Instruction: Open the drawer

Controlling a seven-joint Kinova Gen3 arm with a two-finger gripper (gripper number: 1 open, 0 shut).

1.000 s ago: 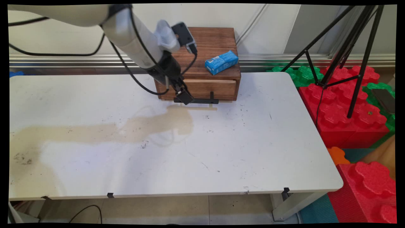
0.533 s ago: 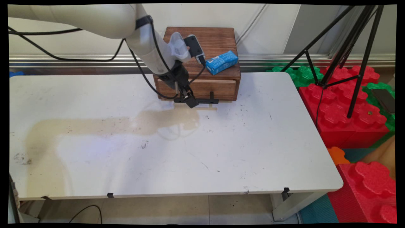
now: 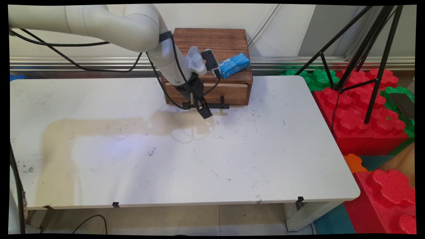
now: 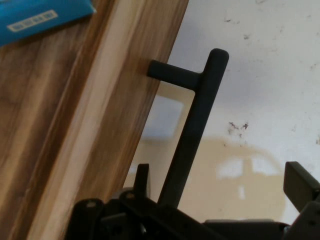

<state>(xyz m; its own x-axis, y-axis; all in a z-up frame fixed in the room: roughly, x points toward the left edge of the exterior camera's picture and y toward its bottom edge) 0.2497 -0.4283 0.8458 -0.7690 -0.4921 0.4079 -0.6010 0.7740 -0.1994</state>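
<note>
Hand (image 3: 203, 111) now further right, open astride drawer handle (image 4: 192, 135).

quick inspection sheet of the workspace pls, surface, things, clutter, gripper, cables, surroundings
surface: white table, scuffed with dark specks, the arm's shadow across its left half
things: wooden drawer box at the table's far edge, drawer shut; black bar handle on its front; blue packet lying on top of the box
clutter: nothing seen
gripper: gripper low at the handle's left part; in the hand view the fingers are apart with the bar between them, not closed on it
cables: black cables hang from the arm; one more on the floor under the table's near left
surroundings: black tripod and red and green foam blocks to the right, wall behind
</note>
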